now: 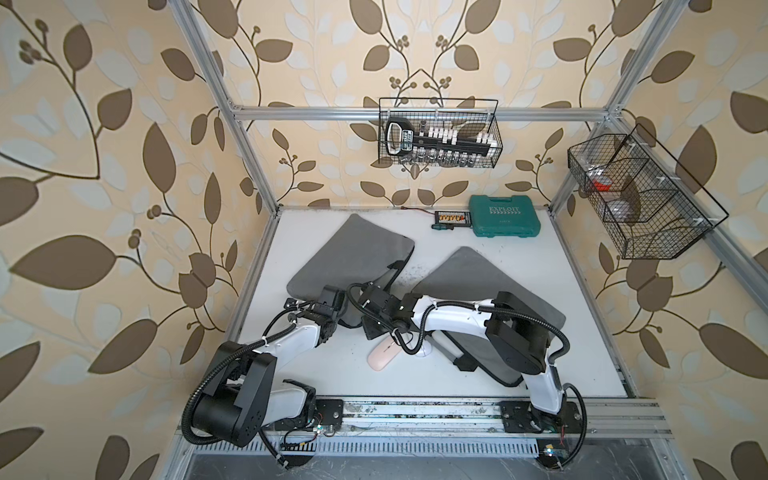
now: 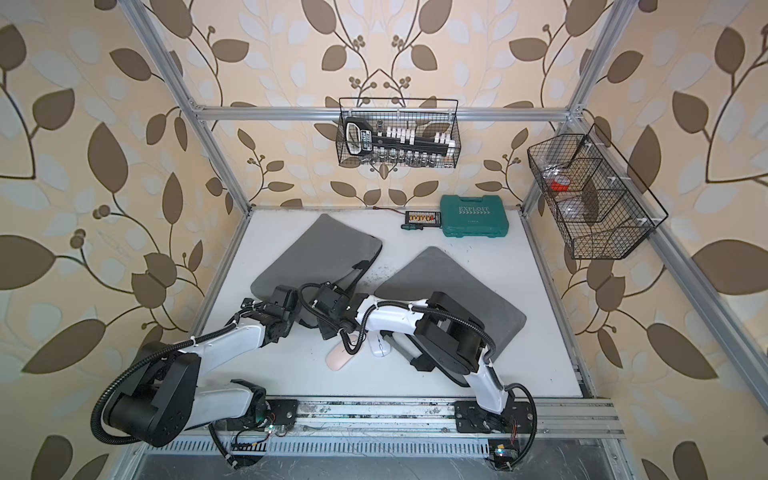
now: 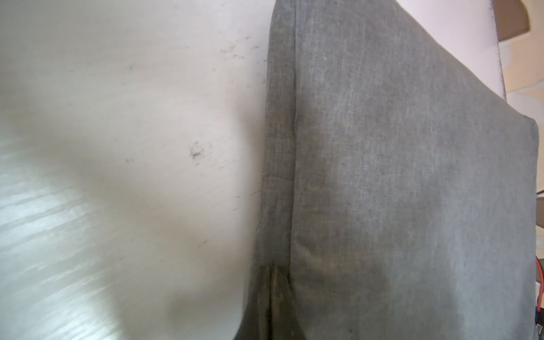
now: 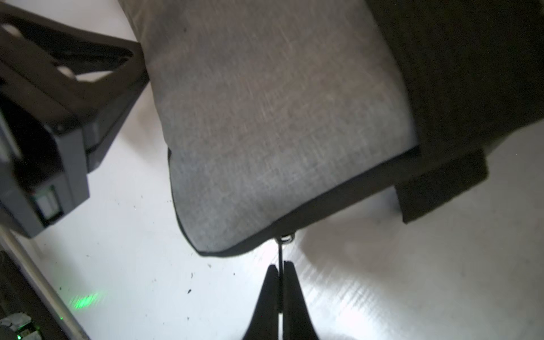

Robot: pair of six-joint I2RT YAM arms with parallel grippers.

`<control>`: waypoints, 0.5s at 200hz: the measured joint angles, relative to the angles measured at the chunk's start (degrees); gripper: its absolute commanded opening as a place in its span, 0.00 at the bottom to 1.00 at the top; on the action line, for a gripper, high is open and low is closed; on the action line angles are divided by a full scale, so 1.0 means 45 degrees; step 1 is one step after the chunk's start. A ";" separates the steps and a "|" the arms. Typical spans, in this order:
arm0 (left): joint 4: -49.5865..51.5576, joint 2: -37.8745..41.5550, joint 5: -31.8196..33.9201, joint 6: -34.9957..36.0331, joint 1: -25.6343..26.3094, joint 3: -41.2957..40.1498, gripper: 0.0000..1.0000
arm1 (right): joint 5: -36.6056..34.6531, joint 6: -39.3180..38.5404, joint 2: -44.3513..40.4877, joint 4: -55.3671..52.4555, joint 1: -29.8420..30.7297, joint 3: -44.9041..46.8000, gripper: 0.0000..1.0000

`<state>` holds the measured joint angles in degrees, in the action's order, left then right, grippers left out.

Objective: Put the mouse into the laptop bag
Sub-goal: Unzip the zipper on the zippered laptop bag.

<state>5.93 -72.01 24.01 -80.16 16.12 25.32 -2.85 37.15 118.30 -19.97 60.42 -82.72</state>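
Note:
A grey laptop bag [image 1: 353, 257] lies flat at the back left of the table, also seen in a top view [image 2: 320, 253]. My left gripper [image 1: 347, 320] is shut on the fabric at its near corner [image 3: 272, 294]. My right gripper [image 4: 281, 265] is shut on the thin zipper pull [image 4: 284, 238] hanging from the bag's black zipper edge [image 4: 338, 203]; in a top view it sits just right of the left one [image 1: 371, 328]. A pink mouse [image 1: 384, 355] and a white mouse [image 1: 424, 349] lie side by side on the table below the right forearm, held by neither gripper.
A second grey bag [image 1: 478, 282] lies under the right arm. A green tool case [image 1: 505, 222] and a small bit set [image 1: 453, 218] stand at the back edge. Wire baskets hang on the back frame [image 1: 440, 133] and the right frame [image 1: 640, 195].

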 measured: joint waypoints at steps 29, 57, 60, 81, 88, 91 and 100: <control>0.0865 0.0947 -0.0029 -0.0141 0.0010 -0.0005 0.76 | 0.0185 0.0287 -0.0185 0.0078 -0.0889 0.0189 0.00; 0.1195 0.2453 0.0029 0.0068 -0.0345 -0.0005 0.96 | 0.0219 0.0466 -0.0350 0.0170 -0.2045 0.0471 0.00; 0.1219 0.2603 0.0000 0.0262 -0.0457 -0.0005 0.98 | 0.0219 0.0466 -0.0350 0.0180 -0.2171 0.0481 0.00; 0.1103 0.3157 -0.0699 0.0767 -0.1729 -0.0029 0.99 | 0.0214 0.0515 -0.0350 0.0175 -0.2885 0.0500 0.00; 0.0967 0.3143 -0.1078 0.0933 -0.2195 -0.0058 0.99 | 0.0214 0.0510 -0.0350 0.0170 -0.3099 0.0500 0.00; 0.0908 0.3118 -0.1253 0.1001 -0.2385 -0.0078 0.99 | 0.0214 0.0510 -0.0350 0.0160 -0.3181 0.0500 0.00; 0.0699 0.2934 -0.1787 0.1277 -0.2929 -0.0126 0.99 | 0.0214 0.0510 -0.0350 0.0126 -0.3439 0.0500 0.00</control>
<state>9.08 -58.81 15.97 -74.41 2.94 24.75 -1.89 39.44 116.73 -19.40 44.95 -80.47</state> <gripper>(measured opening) 0.986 0.053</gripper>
